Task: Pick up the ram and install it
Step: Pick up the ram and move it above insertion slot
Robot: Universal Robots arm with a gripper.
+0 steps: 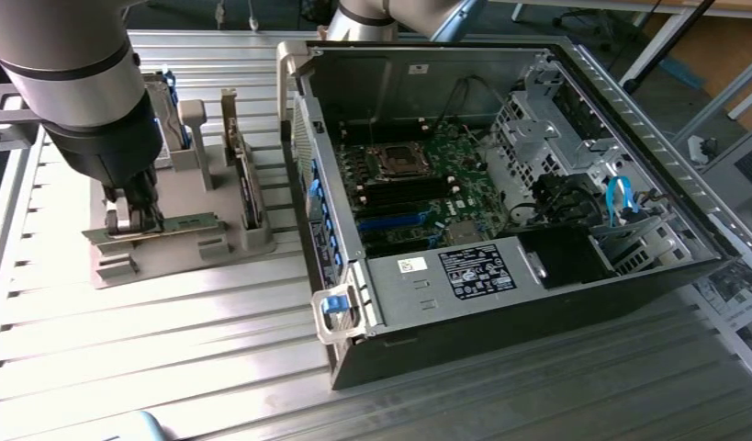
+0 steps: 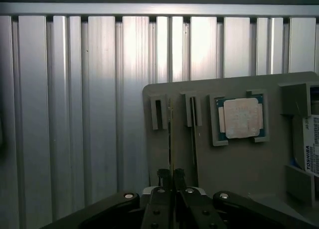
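Nearest us, the fingers pinch the thin edge of the ram, which hangs clear above the grey holder on the table. Just beyond sits the processor chip. Farther off, toward the exterior view's right, we see the open computer case.

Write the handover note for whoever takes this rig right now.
Gripper: shut on the ram, which is out of its slot, above the grey holder.
Things: the holder sits on the table, to the exterior view's left of the open computer case. The processor chip lies in the holder.
Done: ram gripped.
Left: ram not yet on the motherboard.
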